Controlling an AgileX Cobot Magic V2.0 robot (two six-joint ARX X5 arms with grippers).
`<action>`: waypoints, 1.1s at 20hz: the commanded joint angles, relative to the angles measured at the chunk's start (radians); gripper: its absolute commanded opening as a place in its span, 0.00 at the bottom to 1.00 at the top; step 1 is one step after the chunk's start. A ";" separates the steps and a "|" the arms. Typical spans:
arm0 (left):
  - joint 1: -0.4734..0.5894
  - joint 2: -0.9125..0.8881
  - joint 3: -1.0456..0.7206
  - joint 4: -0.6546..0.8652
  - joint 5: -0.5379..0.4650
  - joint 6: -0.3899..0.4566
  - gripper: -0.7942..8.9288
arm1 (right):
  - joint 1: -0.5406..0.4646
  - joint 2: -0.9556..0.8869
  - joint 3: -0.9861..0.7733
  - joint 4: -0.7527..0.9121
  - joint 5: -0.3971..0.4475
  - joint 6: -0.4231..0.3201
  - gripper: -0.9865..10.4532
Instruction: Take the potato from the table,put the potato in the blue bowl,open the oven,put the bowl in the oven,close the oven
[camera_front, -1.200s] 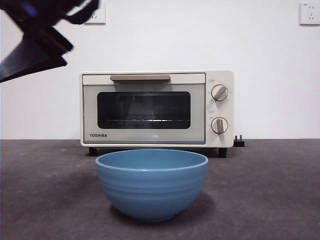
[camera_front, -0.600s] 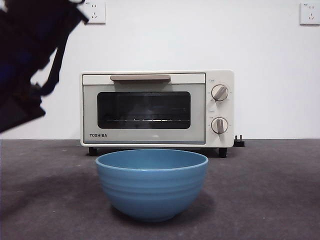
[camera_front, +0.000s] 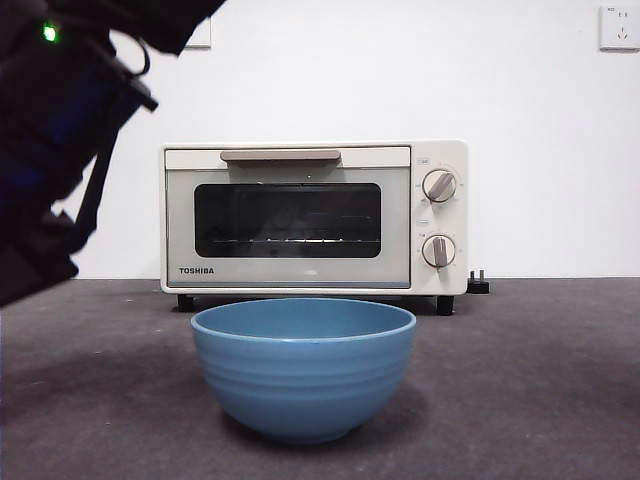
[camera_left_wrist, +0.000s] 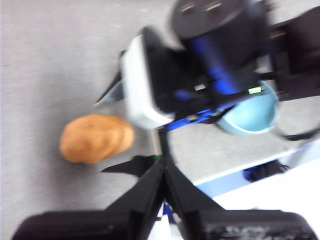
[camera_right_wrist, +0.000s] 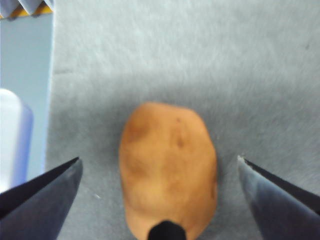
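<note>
The orange-brown potato (camera_right_wrist: 165, 145) lies on the grey table (camera_right_wrist: 200, 50). My right gripper (camera_right_wrist: 159, 159) hangs open right above it, one jaw on each side, clear of it. The left wrist view shows the same potato (camera_left_wrist: 96, 138) under the right arm (camera_left_wrist: 200, 65). My left gripper (camera_left_wrist: 163, 172) is shut with nothing in it, back from the potato. The blue bowl (camera_front: 303, 370) stands upright with nothing visible in it, in front of the closed oven (camera_front: 300, 215); the bowl (camera_left_wrist: 252, 115) also shows past the right arm. In the front view the potato is out of view and a dark arm (camera_front: 60, 150) fills the left side.
The oven's beige handle (camera_front: 280, 155) runs along the top of its door, with two silver knobs (camera_front: 439, 186) to the right. Wall sockets (camera_front: 620, 25) sit high on the white wall. A table edge with a light floor (camera_right_wrist: 25, 75) lies close beside the potato.
The dark arm at the left of the front view has come lower and looms larger, reaching down toward the table. Bowl and oven have not moved.
</note>
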 joint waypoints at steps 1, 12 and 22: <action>-0.004 -0.004 0.002 0.001 0.020 -0.004 0.08 | 0.003 0.032 0.002 0.010 0.000 0.018 0.77; -0.014 -0.004 0.002 0.002 0.020 -0.003 0.08 | 0.004 0.055 0.004 0.048 0.001 0.090 0.08; -0.025 -0.005 0.002 0.002 0.020 0.004 0.08 | -0.072 -0.111 0.158 -0.375 0.109 0.101 0.08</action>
